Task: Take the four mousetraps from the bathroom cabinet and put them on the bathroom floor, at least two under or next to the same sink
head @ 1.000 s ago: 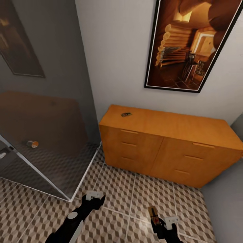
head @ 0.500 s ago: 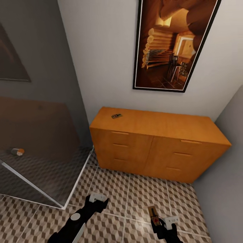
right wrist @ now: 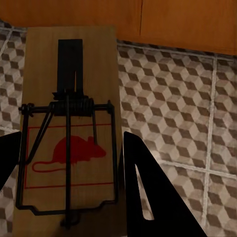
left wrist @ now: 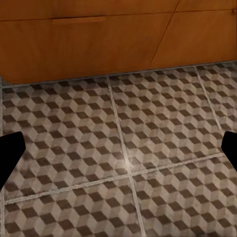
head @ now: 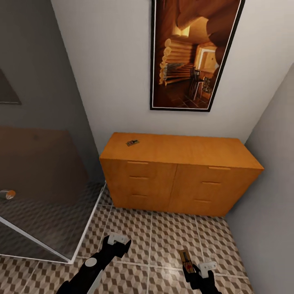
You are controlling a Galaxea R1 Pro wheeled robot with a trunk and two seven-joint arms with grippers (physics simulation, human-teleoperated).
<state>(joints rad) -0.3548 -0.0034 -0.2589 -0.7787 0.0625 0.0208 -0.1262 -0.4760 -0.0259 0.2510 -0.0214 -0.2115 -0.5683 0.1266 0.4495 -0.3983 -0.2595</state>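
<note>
In the head view, one flat mousetrap is lying on the smooth orange-brown cabinet, while the right gripper is holding another wooden mousetrap low over the cube-patterned bathroom floor. In the left wrist view, the left gripper is hovering with fingers spread wide over the tiles. In the right wrist view, black fingers are clamping the wire-sprung board.

Mousetrap in right tool; another atop cabinet
</note>
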